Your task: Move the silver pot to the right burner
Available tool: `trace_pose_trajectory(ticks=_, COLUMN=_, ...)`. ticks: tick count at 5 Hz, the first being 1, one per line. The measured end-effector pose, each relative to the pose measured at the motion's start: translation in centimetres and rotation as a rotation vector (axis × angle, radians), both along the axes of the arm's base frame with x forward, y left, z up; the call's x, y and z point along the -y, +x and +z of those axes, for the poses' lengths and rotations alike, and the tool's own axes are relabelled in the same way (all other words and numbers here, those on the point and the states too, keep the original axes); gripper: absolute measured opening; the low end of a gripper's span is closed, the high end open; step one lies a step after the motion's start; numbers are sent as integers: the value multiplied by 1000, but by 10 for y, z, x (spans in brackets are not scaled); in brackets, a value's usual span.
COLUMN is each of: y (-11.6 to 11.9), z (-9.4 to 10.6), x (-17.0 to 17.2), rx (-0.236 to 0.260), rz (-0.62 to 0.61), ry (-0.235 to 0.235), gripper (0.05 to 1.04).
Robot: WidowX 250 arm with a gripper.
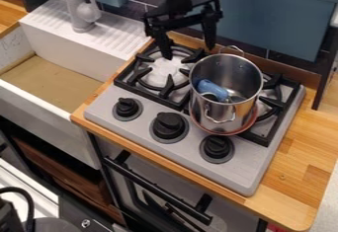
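Silver metal, round and deep, the pot point(224, 108) stands upright on the right side of the grey stovetop point(254, 169), over the left part of the black right burner grate point(288, 99). Its 2 looped handles point to the stovetop's back and front edges. A blue rounded object point(211, 89) lies inside, and a reddish-brown round rim point(249, 126) shows around the pot's base.

The black 2-finger gripper point(189, 41) hangs above the stovetop's back edge, its fingers spread wide. The left finger in view is over the black left burner grate point(143, 72); the right is near the pot's back rim, and whether it touches is unclear.

Along the stovetop's front edge sit 3 round black knobs point(169, 126). A light wooden counter point(297, 169) surrounds the stovetop. Beyond its left edge is a white rectangular sink point(43, 111) with a grey curved faucet point(82, 18) behind it.
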State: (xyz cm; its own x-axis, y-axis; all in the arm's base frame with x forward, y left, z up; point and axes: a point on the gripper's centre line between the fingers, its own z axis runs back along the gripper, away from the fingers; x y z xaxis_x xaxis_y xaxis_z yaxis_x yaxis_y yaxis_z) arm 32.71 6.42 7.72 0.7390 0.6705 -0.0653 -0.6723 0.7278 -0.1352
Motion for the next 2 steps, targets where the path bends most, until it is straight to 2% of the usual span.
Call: trace_pose_trajectory(ticks=2, y=4, z=-1, x=-10, rx=6, rz=15, ry=-1, gripper=994)
